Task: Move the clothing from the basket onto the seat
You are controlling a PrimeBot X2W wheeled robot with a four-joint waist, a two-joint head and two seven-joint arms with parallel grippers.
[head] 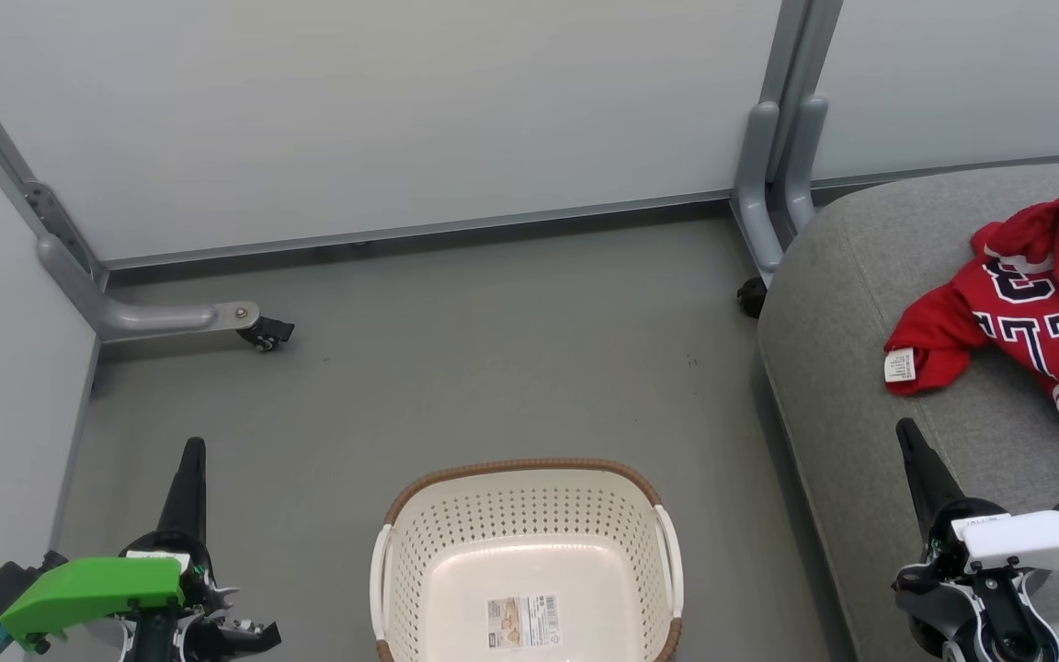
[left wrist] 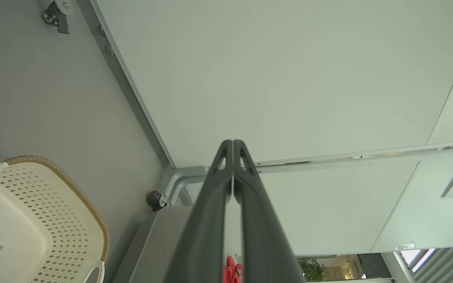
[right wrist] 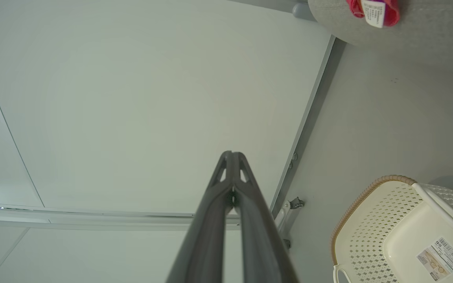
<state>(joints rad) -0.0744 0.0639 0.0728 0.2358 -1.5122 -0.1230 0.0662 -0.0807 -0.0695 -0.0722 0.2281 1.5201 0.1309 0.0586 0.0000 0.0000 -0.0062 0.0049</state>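
Partition panels standing ahead of both grippers; castor foot lying fwd of L gripper. Basket sitting btwn the two, label sticker showing inside. Clothing lying on seat, fwd-right of R gripper. Both finger pairs pressing together, gripping nothing, touching nothing.

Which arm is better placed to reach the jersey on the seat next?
Right. The right hand is over the seat, just below the jersey in the head view; the left hand is across the basket, over the floor. Both are shut.
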